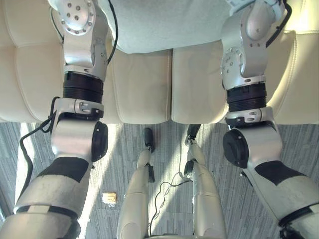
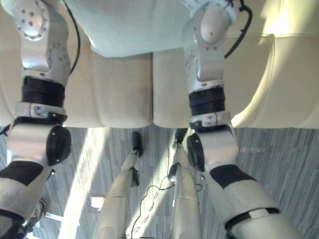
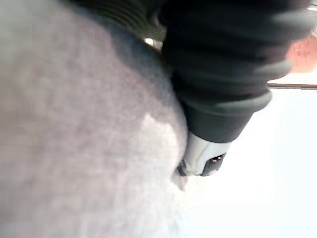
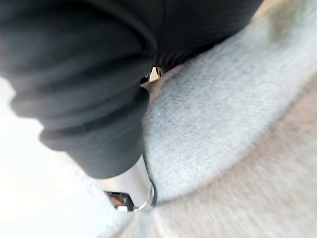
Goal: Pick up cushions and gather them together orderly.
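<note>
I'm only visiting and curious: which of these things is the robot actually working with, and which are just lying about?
In the job: pale grey cushion; left hand and right hand, both against its fabric.
Just around: cream sofa beneath it; small tan tag on the grey carpet.

We read the cushion (image 1: 149, 25) as pale grey woven cloth, matt and faintly fuzzy. The sofa (image 1: 139, 89) appears to be cream leather or a similar covering, smooth, with a soft sheen and stitched seams. The floor (image 2: 279, 164) is grey carpet, matt and finely ribbed. The left hand (image 3: 223, 69) and right hand (image 4: 84, 84) wear dark, ribbed, matt covers that look like rubber.
</note>
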Robot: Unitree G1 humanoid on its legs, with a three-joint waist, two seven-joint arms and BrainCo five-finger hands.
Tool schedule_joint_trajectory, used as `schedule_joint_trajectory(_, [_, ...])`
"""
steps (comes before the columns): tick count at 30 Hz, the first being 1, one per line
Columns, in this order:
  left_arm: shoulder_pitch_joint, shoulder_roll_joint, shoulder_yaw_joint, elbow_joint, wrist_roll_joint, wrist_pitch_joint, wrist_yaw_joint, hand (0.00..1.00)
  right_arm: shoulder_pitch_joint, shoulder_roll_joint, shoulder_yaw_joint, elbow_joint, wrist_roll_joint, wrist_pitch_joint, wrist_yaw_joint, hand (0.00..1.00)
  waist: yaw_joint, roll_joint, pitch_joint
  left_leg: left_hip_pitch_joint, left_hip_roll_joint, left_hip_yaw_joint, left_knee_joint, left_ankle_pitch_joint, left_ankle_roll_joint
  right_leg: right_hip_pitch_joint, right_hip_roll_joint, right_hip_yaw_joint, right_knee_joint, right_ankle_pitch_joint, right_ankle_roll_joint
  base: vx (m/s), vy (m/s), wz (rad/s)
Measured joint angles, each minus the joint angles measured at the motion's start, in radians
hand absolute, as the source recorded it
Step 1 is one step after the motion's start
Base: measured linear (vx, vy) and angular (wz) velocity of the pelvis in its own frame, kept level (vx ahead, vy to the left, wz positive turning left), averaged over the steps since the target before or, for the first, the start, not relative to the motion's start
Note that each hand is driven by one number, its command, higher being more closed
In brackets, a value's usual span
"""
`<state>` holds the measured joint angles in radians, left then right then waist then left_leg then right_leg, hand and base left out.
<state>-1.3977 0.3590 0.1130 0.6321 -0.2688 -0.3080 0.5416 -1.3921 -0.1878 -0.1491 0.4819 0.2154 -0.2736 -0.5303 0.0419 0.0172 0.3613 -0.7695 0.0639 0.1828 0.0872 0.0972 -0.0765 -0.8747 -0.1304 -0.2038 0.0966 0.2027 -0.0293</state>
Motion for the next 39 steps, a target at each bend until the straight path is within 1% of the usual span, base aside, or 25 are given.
schedule_joint_trajectory(2, [0.036, 0.002, 0.035, -0.024, -0.024, -0.001, -0.011, 0.00, 0.007, -0.048, 0.002, -0.026, -0.002, 0.007, 0.004, 0.00, 0.000, 0.000, 0.000, -0.001, 0.006, 0.001, 0.000, -0.008, 0.003, 0.000, 0.005, -0.001, 0.000, 0.000, 0.000, 0.01, -0.007, -0.02])
schedule_joint_trajectory(3, [0.077, 0.008, 0.066, -0.045, -0.052, -0.001, -0.026, 0.00, 0.033, -0.092, 0.002, -0.065, -0.003, 0.009, 0.010, 0.00, 0.001, 0.000, 0.000, -0.003, 0.008, 0.000, 0.001, -0.008, 0.003, 0.000, 0.007, -0.003, 0.000, 0.000, 0.000, 0.00, 0.000, 0.00])
schedule_joint_trajectory(5, [0.146, 0.037, 0.117, -0.063, -0.087, -0.002, -0.041, 0.00, 0.087, -0.156, -0.009, -0.127, 0.001, 0.009, 0.018, 0.00, 0.002, 0.000, 0.000, -0.006, 0.013, 0.000, 0.002, -0.009, 0.002, -0.002, 0.010, -0.001, 0.000, -0.002, 0.002, 0.00, 0.000, 0.00])
schedule_joint_trajectory(7, [0.241, 0.089, 0.187, -0.098, -0.111, -0.001, -0.062, 0.00, 0.172, -0.227, -0.037, -0.214, 0.005, 0.008, 0.035, 0.00, 0.001, 0.000, 0.000, -0.015, 0.017, 0.001, 0.006, -0.008, 0.002, -0.010, 0.013, 0.000, 0.000, -0.005, 0.006, 0.00, 0.000, 0.00])
schedule_joint_trajectory(9, [0.347, 0.116, 0.261, -0.138, -0.143, -0.004, -0.093, 0.00, 0.268, -0.281, -0.076, -0.246, 0.038, 0.007, 0.060, 0.00, 0.001, 0.000, 0.000, -0.016, 0.022, 0.006, 0.024, -0.008, 0.002, -0.009, 0.015, 0.001, 0.013, -0.005, 0.006, 0.01, -0.017, -0.03])
schedule_joint_trajectory(11, [0.436, 0.121, 0.307, -0.187, -0.180, -0.010, -0.116, 0.00, 0.351, -0.294, -0.114, -0.268, 0.057, 0.008, 0.071, 0.00, 0.000, 0.000, 0.000, -0.012, 0.029, 0.012, 0.047, -0.009, 0.002, -0.004, 0.015, 0.001, 0.038, -0.005, 0.007, 0.00, 0.000, 0.00])
schedule_joint_trajectory(12, [0.497, 0.121, 0.322, -0.225, -0.196, -0.015, -0.132, 0.00, 0.406, -0.294, -0.128, -0.291, 0.063, 0.007, 0.080, 0.00, 0.000, 0.000, 0.000, -0.006, 0.036, 0.013, 0.067, -0.015, -0.004, 0.009, 0.018, 0.001, 0.050, -0.010, 0.012, 0.00, 0.000, 0.00])
schedule_joint_trajectory(13, [0.556, 0.121, 0.327, -0.249, -0.200, -0.022, -0.141, 0.00, 0.461, -0.294, -0.125, -0.315, 0.063, 0.007, 0.089, 0.00, 0.001, 0.000, 0.000, 0.009, 0.044, 0.013, 0.081, -0.033, 0.000, 0.030, 0.024, 0.004, 0.054, -0.020, 0.016, 0.00, 0.000, 0.00])
schedule_joint_trajectory(15, [0.654, 0.109, 0.332, -0.281, -0.207, -0.035, -0.171, 0.00, 0.561, -0.291, -0.124, -0.360, 0.062, 0.000, 0.118, 0.00, -0.001, -0.002, -0.003, 0.025, 0.051, 0.011, 0.117, -0.059, 0.001, 0.067, 0.028, 0.008, 0.058, -0.055, 0.012, 0.01, -0.048, 0.06])
schedule_joint_trajectory(17, [0.801, 0.062, 0.333, -0.343, -0.206, -0.040, -0.199, 0.00, 0.705, -0.267, -0.122, -0.431, 0.061, -0.014, 0.156, 0.00, 0.003, -0.005, -0.005, 0.046, 0.065, 0.014, 0.156, -0.093, 0.007, 0.106, 0.036, 0.009, 0.060, -0.087, 0.020, 0.00, -0.064, -0.02])
schedule_joint_trajectory(18, [0.855, 0.034, 0.331, -0.368, -0.206, -0.042, -0.213, 0.00, 0.755, -0.251, -0.122, -0.445, 0.061, -0.023, 0.172, 0.00, 0.003, -0.005, -0.008, 0.054, 0.069, 0.014, 0.162, -0.098, 0.005, 0.114, 0.038, 0.008, 0.066, -0.092, 0.018, 0.00, -0.053, -0.02])
schedule_joint_trajectory(20, [1.001, -0.069, 0.298, -0.414, -0.201, -0.044, -0.241, 0.00, 0.910, -0.180, -0.118, -0.466, 0.060, -0.027, 0.208, 0.00, 0.002, -0.005, -0.009, 0.095, 0.077, 0.017, 0.161, -0.110, -0.002, 0.159, 0.040, -0.001, 0.068, -0.105, 0.019, 0.02, -0.049, 0.04])
schedule_joint_trajectory(22, [1.130, -0.163, 0.225, -0.416, -0.182, -0.034, -0.278, 0.00, 1.058, -0.104, -0.090, -0.464, 0.058, -0.024, 0.250, 0.00, 0.001, -0.007, -0.010, 0.148, 0.083, 0.017, 0.160, -0.114, -0.003, 0.212, 0.044, -0.009, 0.069, -0.119, 0.018, 0.06, -0.047, 0.02])
schedule_joint_trajectory(23, [1.172, -0.191, 0.198, -0.414, -0.167, -0.027, -0.292, 0.00, 1.103, -0.083, -0.074, -0.462, 0.057, -0.021, 0.267, 0.00, 0.000, -0.007, -0.010, 0.168, 0.084, 0.018, 0.160, -0.118, -0.005, 0.232, 0.044, -0.010, 0.069, -0.123, 0.018, 0.08, -0.040, -0.03])
schedule_joint_trajectory(24, [1.241, -0.234, 0.142, -0.410, -0.151, -0.020, -0.313, 0.00, 1.173, -0.050, -0.045, -0.454, 0.049, -0.014, 0.293, 0.00, -0.001, -0.006, -0.014, 0.207, 0.086, 0.021, 0.160, -0.123, -0.009, 0.268, 0.046, -0.011, 0.070, -0.123, 0.015, 0.10, -0.027, -0.06])
schedule_joint_trajectory(25, [1.295, -0.261, 0.093, -0.399, -0.128, -0.004, -0.337, 0.00, 1.231, -0.023, -0.026, -0.438, 0.014, -0.007, 0.316, 0.00, -0.001, -0.008, -0.028, 0.237, 0.087, 0.025, 0.159, -0.129, -0.008, 0.296, 0.048, -0.008, 0.071, -0.125, 0.015, 0.09, -0.016, -0.11])
schedule_joint_trajectory(26, [1.341, -0.275, 0.051, -0.379, -0.101, 0.005, -0.359, 0.00, 1.282, 0.002, -0.010, -0.411, -0.015, -0.002, 0.338, 0.00, -0.002, -0.009, -0.047, 0.266, 0.089, 0.031, 0.159, -0.137, -0.009, 0.321, 0.050, -0.005, 0.070, -0.129, 0.017, 0.10, -0.014, -0.17])
schedule_joint_trajectory(27, [1.384, -0.290, 0.011, -0.336, -0.076, 0.013, -0.385, 0.00, 1.340, 0.037, 0.012, -0.366, -0.036, 0.002, 0.360, 0.00, -0.002, -0.011, -0.082, 0.304, 0.092, 0.041, 0.159, -0.151, -0.008, 0.356, 0.053, 0.000, 0.067, -0.139, 0.022, 0.11, -0.012, -0.20])
schedule_joint_trajectory(29, [1.432, -0.318, -0.016, -0.257, -0.037, 0.027, -0.418, 0.00, 1.419, 0.085, 0.028, -0.287, -0.078, 0.012, 0.388, 0.00, -0.001, -0.012, -0.126, 0.373, 0.096, 0.049, 0.155, -0.170, -0.008, 0.426, 0.058, 0.002, 0.051, -0.150, 0.026, 0.12, -0.002, -0.15])
schedule_joint_trajectory(30, [1.457, -0.336, -0.023, -0.189, -0.022, 0.037, -0.433, 0.00, 1.473, 0.109, 0.037, -0.232, -0.102, 0.019, 0.402, 0.00, -0.003, -0.015, -0.158, 0.420, 0.097, 0.055, 0.143, -0.178, -0.009, 0.469, 0.061, 0.004, 0.040, -0.158, 0.028, 0.10, 0.015, -0.08])
schedule_joint_trajectory(32, [1.483, -0.354, -0.023, -0.071, 0.006, 0.054, -0.443, 0.00, 1.528, 0.135, 0.042, -0.143, -0.137, 0.033, 0.414, 0.00, -0.004, -0.018, -0.194, 0.484, 0.096, 0.059, 0.122, -0.188, -0.015, 0.530, 0.062, 0.004, 0.031, -0.178, 0.045, 0.07, 0.014, -0.04])
schedule_joint_trajectory(34, [1.510, -0.355, -0.020, 0.076, 0.051, 0.077, -0.456, 0.00, 1.570, 0.159, 0.039, -0.016, -0.141, 0.054, 0.425, 0.00, -0.007, -0.031, -0.255, 0.533, 0.092, 0.067, 0.088, -0.190, -0.017, 0.571, 0.066, 0.009, 0.003, -0.181, 0.047, 0.06, 0.010, -0.06])
schedule_joint_trajectory(36, [1.518, -0.355, -0.011, 0.185, 0.084, 0.094, -0.459, 0.00, 1.581, 0.171, 0.027, 0.092, -0.159, 0.067, 0.433, 0.00, -0.008, -0.040, -0.276, 0.578, 0.085, 0.074, 0.053, -0.187, -0.015, 0.608, 0.066, 0.016, -0.023, -0.175, 0.053, 0.06, 0.016, -0.07])
schedule_joint_trajectory(37, [1.522, -0.355, -0.010, 0.225, 0.092, 0.106, -0.461, 0.00, 1.581, 0.176, 0.017, 0.138, -0.162, 0.076, 0.435, 0.00, -0.008, -0.039, -0.288, 0.595, 0.082, 0.077, 0.037, -0.182, -0.019, 0.626, 0.066, 0.018, -0.040, -0.169, 0.056, 0.07, 0.032, -0.02])
schedule_joint_trajectory(39, [1.522, -0.355, 0.024, 0.257, 0.093, 0.117, -0.466, 0.00, 1.581, 0.187, -0.007, 0.215, -0.170, 0.091, 0.442, 0.00, -0.011, -0.040, -0.300, 0.634, 0.074, 0.078, 0.009, -0.173, -0.020, 0.667, 0.066, 0.020, -0.078, -0.155, 0.061, 0.07, 0.032, -0.02])
